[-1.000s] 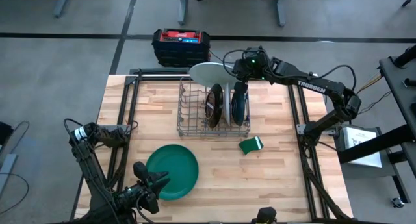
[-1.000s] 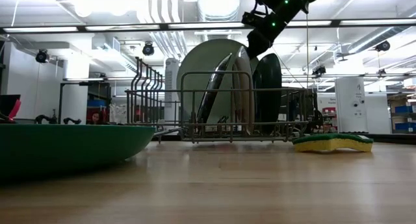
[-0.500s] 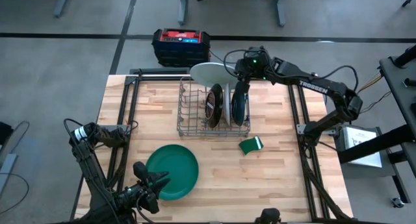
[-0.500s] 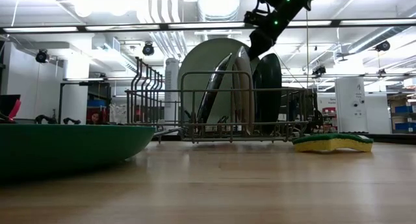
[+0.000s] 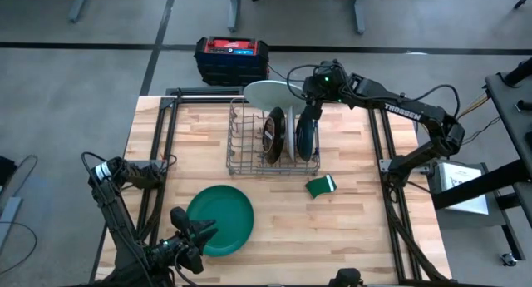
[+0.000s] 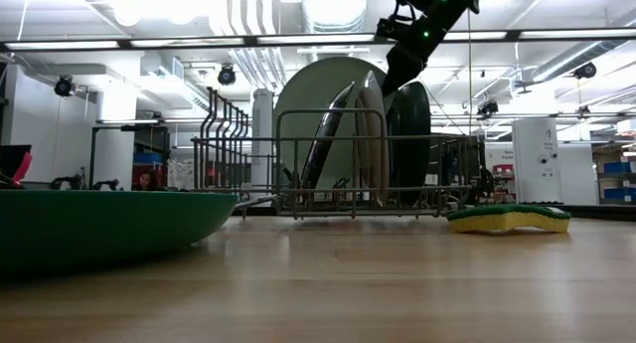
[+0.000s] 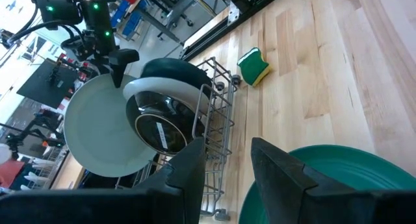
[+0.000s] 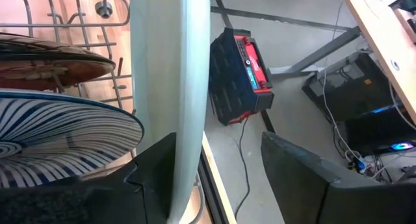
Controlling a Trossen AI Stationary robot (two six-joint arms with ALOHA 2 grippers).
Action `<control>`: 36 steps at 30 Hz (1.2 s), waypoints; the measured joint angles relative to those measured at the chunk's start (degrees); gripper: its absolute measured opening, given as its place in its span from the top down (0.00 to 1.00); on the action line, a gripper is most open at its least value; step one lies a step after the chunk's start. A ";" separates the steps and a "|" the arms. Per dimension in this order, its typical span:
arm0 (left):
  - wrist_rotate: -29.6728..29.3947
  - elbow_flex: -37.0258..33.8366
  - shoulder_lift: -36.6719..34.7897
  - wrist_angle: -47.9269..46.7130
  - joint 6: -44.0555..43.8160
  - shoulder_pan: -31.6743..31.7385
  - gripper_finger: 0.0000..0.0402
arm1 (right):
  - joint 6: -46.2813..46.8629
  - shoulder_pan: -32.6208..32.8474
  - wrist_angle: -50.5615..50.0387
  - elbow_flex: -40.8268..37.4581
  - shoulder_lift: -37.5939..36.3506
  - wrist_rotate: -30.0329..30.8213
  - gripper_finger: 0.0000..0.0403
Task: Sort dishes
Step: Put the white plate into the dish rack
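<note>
A wire rack (image 5: 273, 143) stands at the middle back of the desk (image 5: 357, 212). Three plates stand on edge in it, side by side: one (image 5: 273, 134) on the left, a thin one (image 5: 292, 136) in the middle, one (image 5: 306, 136) on the right. A large plate (image 5: 264, 93) leans behind them over the desk's back edge. The right gripper (image 5: 309, 87) sits just beside it. A sponge (image 5: 321, 185) lies in front of the rack's right corner. A wide plate (image 5: 219, 220) lies flat at front left, with the left gripper (image 5: 202, 231) at its near edge.

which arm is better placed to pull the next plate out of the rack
The right: its hand is open right over the plates in the rack, straddling the large pale plate. The left hand sits far off by the green plate.
</note>
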 joint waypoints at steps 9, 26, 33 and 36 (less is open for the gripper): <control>0.00 0.00 0.00 0.00 0.00 0.00 0.71 | -0.17 0.00 0.00 0.04 -0.42 1.24 0.42; 0.00 0.00 0.00 0.02 -0.15 0.00 0.71 | -0.15 0.02 -3.80 0.04 -2.25 1.34 0.40; 0.00 0.00 0.00 0.00 -0.39 0.00 0.71 | -0.23 0.02 -4.77 0.04 -2.54 1.36 0.40; 0.00 -0.01 0.00 0.00 -0.45 0.00 0.71 | -0.12 0.02 -6.36 0.07 -2.67 1.41 0.40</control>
